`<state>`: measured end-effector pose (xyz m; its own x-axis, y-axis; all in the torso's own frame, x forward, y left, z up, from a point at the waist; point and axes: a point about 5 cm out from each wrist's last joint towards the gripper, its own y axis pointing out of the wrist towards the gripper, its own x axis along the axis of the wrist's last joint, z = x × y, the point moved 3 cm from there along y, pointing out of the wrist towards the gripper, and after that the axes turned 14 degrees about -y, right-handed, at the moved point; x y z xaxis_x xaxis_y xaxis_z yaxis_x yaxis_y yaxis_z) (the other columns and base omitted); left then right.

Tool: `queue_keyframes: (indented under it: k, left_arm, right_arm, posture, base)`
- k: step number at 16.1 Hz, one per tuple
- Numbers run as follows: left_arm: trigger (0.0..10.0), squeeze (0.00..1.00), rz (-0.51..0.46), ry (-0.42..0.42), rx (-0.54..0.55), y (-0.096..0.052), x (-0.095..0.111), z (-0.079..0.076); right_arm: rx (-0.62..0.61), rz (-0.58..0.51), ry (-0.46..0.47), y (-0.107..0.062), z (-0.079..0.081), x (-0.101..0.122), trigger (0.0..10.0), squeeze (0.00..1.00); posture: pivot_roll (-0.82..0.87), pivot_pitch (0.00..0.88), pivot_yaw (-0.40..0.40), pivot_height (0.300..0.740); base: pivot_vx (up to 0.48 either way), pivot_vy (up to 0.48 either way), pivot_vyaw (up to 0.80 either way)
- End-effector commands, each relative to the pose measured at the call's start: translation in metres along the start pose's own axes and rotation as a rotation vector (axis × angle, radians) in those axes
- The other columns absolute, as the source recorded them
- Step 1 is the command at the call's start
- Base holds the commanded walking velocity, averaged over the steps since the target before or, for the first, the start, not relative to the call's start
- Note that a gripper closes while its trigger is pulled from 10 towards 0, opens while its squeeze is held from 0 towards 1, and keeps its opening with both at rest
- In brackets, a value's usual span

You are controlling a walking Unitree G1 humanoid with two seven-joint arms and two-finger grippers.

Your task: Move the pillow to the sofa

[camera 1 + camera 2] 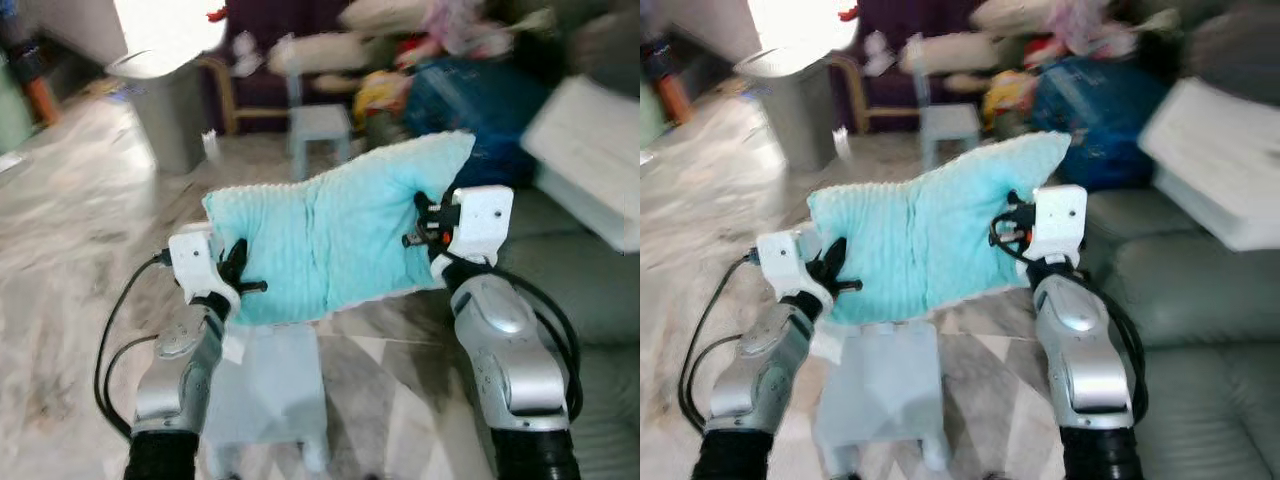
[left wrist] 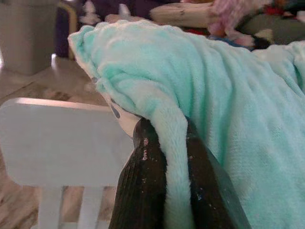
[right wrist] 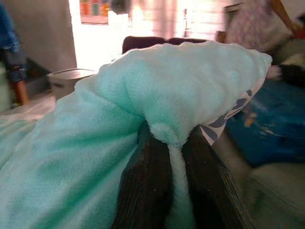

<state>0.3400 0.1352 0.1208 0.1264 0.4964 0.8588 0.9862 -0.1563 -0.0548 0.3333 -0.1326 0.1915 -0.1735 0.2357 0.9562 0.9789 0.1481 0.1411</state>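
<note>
I'm holding fluffy mint-green fleece pillow (image 1: pixel 330 240) up in air, left claw (image 2: pixel 164 191) pinching one edge, right claw (image 3: pixel 175 186) pinching other. Hanging above small pale-blue plastic stool (image 1: pixel 268 395), grey-green leather sofa (image 1: pixel 1200 330) just beside, on right.

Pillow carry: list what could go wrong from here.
1. Both grippers, left and right, pinch only thin edge folds of the mint pillow; the plush fabric could slip out.
2. The pillow sags between the arms over the small stool and might snag it.
3. The sofa lies to the right; a white box on it may crowd the drop spot.
</note>
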Motion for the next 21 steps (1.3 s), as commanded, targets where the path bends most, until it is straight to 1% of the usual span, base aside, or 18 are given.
queue_keyframes:
  k: [1,12,17,21]
  left_arm:
    - [10.0,0.00,-0.008,0.005,-0.007,-0.001,0.001,-0.004]
    - [10.0,0.00,-0.006,0.009,-0.010,0.001,0.001,-0.004]
    - [10.0,0.00,-0.022,0.020,0.002,0.003,0.005,-0.002]
    - [10.0,0.00,-0.029,0.038,0.002,0.008,0.013,0.002]
  right_arm:
    - [-0.005,-0.036,-0.007,0.002,-0.002,0.010,10.0,0.00]
    - [-0.008,-0.039,-0.011,0.003,-0.003,0.011,10.0,0.00]
    - [-0.005,-0.028,-0.013,0.003,-0.003,0.009,10.0,0.00]
    - [-0.005,-0.014,-0.002,0.003,-0.002,0.007,10.0,0.00]
  posture:
    - [-0.22,0.000,0.023,0.740]
    - [-0.22,0.000,0.024,0.740]
    - [-0.22,0.000,0.024,0.740]
    - [-0.22,0.000,0.026,0.740]
  base:
    - [-0.322,0.000,0.00]
    - [-0.288,0.000,0.00]
    - [0.000,0.000,0.00]
    - [0.000,0.000,-0.73]
